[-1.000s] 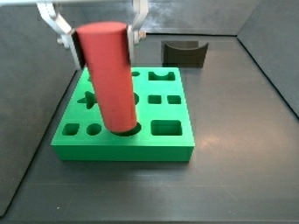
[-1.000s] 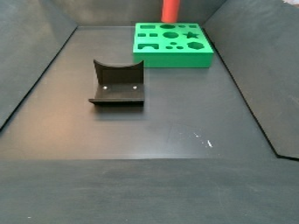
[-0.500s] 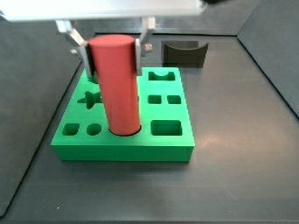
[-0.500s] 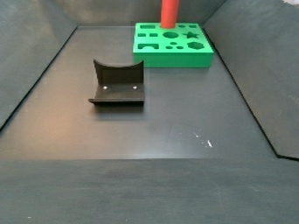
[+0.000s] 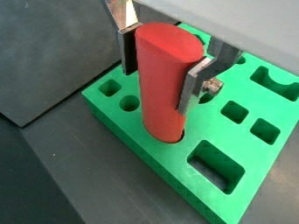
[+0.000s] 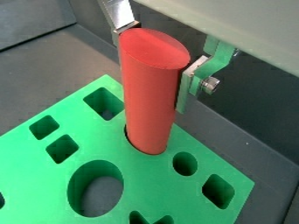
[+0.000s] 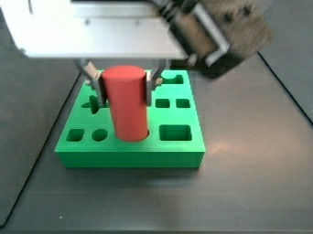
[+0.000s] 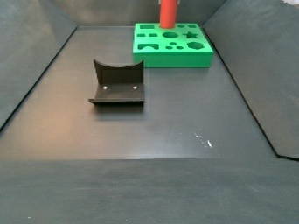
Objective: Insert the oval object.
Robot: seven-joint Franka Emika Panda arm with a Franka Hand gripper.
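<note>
Gripper clamped on smooth red oval object, upright, lower end seated in green block's oval hole. Block sits near back wall; bare dark floor ahead; fixture well apart.

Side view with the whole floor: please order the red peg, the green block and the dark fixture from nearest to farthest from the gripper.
1. Red peg, held in the gripper.
2. Green block, directly under the peg.
3. Fixture, apart on the open floor, well away.
</note>
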